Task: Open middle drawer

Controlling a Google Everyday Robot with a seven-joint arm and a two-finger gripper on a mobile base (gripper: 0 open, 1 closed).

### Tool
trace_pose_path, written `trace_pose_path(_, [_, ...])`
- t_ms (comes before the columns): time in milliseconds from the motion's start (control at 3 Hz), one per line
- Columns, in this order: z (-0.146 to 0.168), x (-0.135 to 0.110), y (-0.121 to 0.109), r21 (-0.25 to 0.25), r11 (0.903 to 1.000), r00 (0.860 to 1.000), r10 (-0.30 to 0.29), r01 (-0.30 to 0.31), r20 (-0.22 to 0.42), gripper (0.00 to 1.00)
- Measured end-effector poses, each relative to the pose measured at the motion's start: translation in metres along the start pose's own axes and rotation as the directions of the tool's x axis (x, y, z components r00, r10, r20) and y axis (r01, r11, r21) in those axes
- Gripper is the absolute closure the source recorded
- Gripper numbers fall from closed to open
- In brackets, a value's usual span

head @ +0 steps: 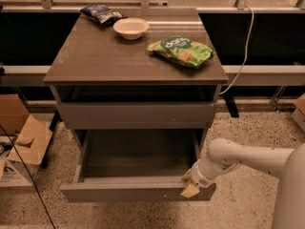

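Observation:
The middle drawer (pixel 136 192) is pulled well out from the grey-brown cabinet (pixel 136 63), and its grey box interior (pixel 138 154) is empty. My gripper (pixel 188 183) is at the right end of the drawer's front panel. One tan fingertip (pixel 186 175) is inside the drawer and the other is outside the front, so it is clamped on the panel's top edge. My white arm (pixel 243 159) reaches in from the right. The drawer front above (pixel 136 116) is closed. Anything below the open drawer is hidden.
On the cabinet top lie a green chip bag (pixel 181 51), a white bowl (pixel 131 27) and a dark blue bag (pixel 101 13). Cardboard boxes (pixel 21 142) stand on the floor at the left. A white cable (pixel 245 46) hangs behind on the right.

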State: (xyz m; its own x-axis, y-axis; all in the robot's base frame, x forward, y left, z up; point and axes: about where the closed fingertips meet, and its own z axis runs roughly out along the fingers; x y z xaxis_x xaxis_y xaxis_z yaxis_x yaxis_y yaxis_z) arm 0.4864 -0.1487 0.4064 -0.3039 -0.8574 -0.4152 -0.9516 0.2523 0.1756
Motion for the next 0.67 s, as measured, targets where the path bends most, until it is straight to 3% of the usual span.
trace_pose_path(333, [0.0030, 0.0036, 0.0236, 0.008, 0.9980, 0.998, 0.063, -0.063, -0.004, 0.53])
trace_pose_path(667, [0.0038, 0.0043, 0.0291, 0.011, 0.9968, 0.997, 0.079, -0.079, -0.004, 0.30])
